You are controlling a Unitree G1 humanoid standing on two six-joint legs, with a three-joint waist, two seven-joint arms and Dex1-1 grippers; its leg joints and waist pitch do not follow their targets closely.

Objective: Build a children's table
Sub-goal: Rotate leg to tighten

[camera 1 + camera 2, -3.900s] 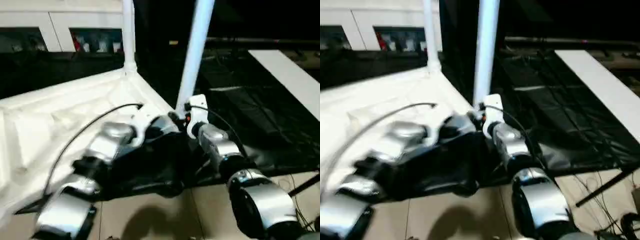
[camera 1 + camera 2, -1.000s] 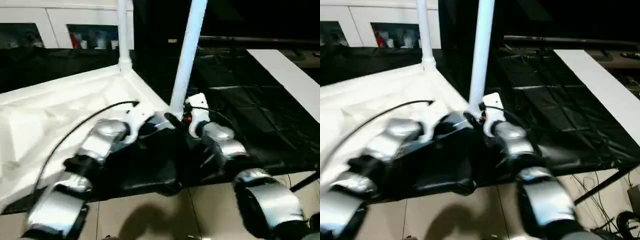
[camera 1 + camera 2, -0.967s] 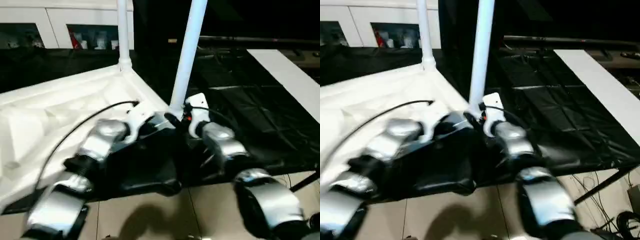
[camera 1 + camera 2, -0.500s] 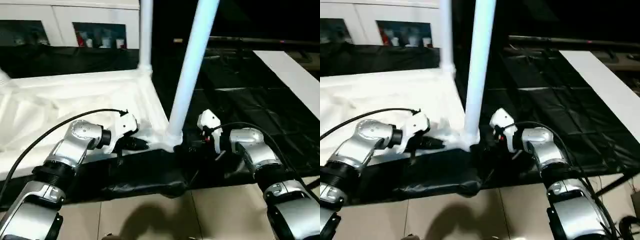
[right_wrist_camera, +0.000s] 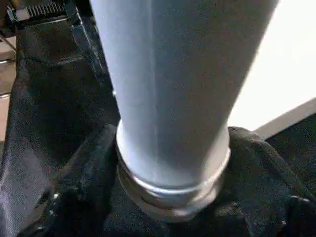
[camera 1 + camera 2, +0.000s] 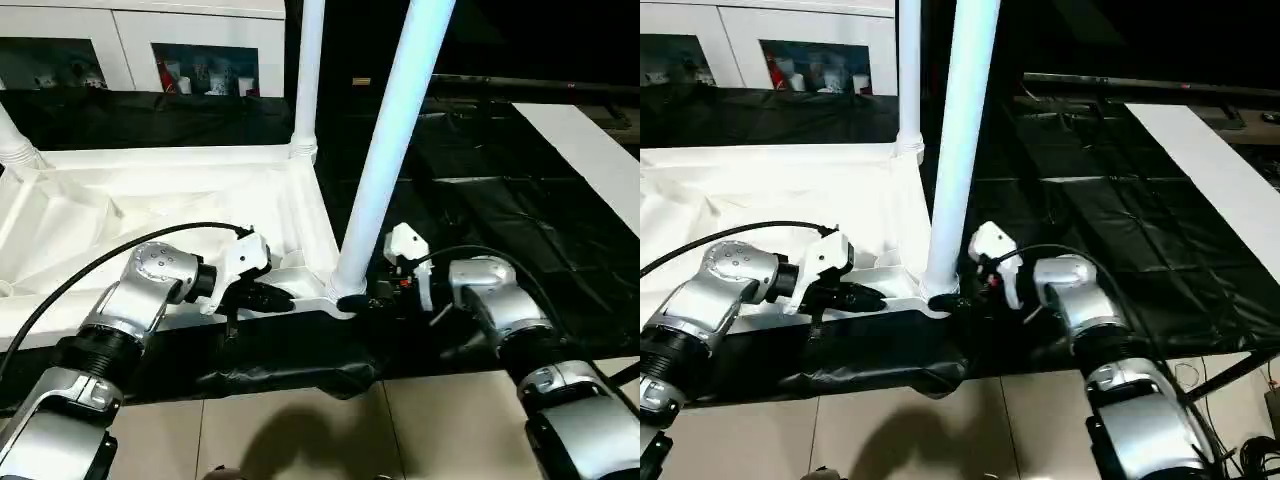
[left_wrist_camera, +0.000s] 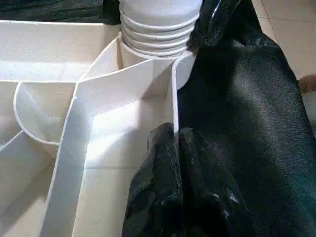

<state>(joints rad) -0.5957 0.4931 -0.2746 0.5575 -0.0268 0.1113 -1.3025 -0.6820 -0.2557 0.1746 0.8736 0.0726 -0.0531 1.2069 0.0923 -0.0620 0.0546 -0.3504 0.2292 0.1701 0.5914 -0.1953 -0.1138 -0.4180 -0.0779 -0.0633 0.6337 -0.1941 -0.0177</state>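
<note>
Tabletop [image 6: 150, 210] of white plastic lies upside down before us on a black cloth [image 6: 290, 350], its ribbed underside facing up, at our left and centre. Three white tube legs rise from its round corner sockets: the nearest leg [image 6: 385, 170] stands in the near corner socket [image 6: 340, 290] between our two arms, a far leg [image 6: 305, 80] stands in the corner behind it, and a third leg [image 6: 15, 145] shows at the far left edge. Our left gripper [image 6: 275, 296] reaches in from the left and sits at the tabletop's near rim just beside the near socket; in the left wrist view its black fingers [image 7: 168, 197] lie close together with the thin white rim wall [image 7: 174, 113] pinched between them, one finger inside the tray, the other over the cloth. Our right gripper [image 6: 358, 302] comes in from the right at the foot of the nearest leg; in the right wrist view its black fingers [image 5: 74, 207] stand partly open on either side of the leg's ringed base [image 5: 173, 187], and we cannot tell whether they press on it. Behind the tabletop stands a white glass-door cabinet [image 6: 200, 60] with small items on its shelf. A white board [image 6: 590, 150] lies across the black covering at the far right, and pale floor tiles [image 6: 300, 430] show below the cloth's edge.
</note>
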